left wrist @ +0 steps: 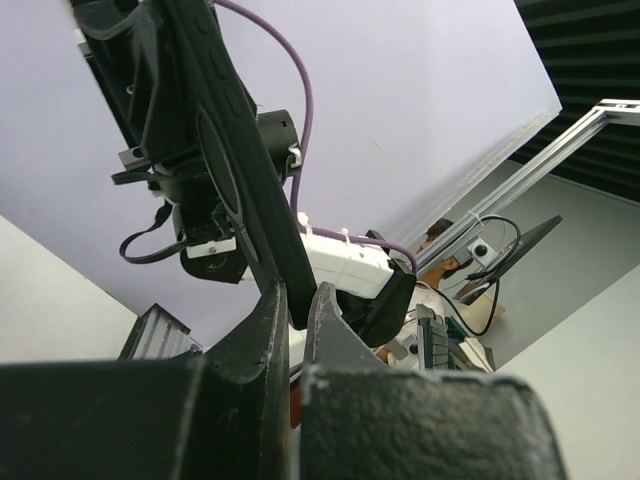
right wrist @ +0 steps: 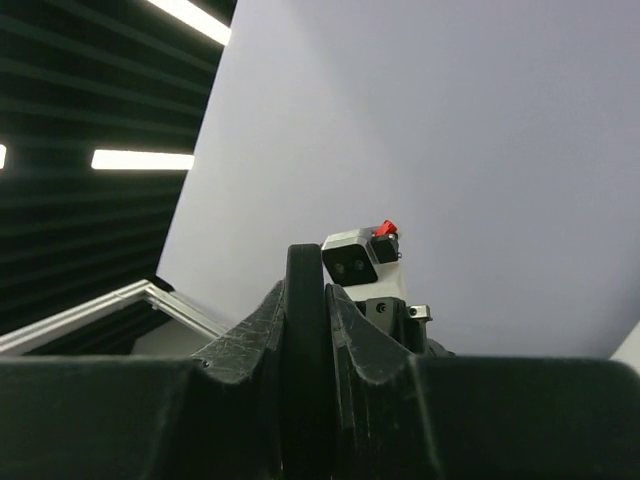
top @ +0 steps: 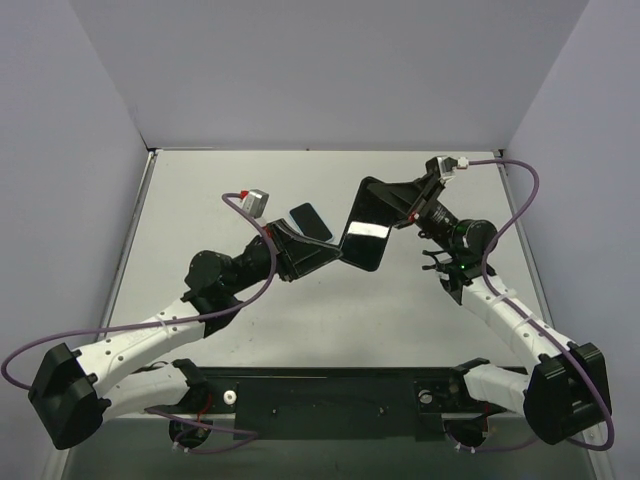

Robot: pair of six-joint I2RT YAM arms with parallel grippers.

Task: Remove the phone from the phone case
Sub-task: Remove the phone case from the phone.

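Left fingers (left wrist: pixel 268 335) are pinched shut on the near-left edge of the cased phone (top: pixel 365 232), held tilted above the surface (top: pixel 200 200). Beyond, a dark slab (top: pixel 311 221) lies flat. Right fingers (right wrist: pixel 262 325) clamp the phone's far-right edge, judged opposing grips for peeling.

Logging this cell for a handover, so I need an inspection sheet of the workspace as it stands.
Surface: white table, no marks seen.
Job's things: phone in its case, held off the table, glossy face up.
Clutter: dark flat rectangle lying on the table; identity unclear.
Grippers: left gripper and right gripper, fingers shut on opposite edges of the phone.
Cables: purple cables loop along both arms.
Surroundings: plain walls.
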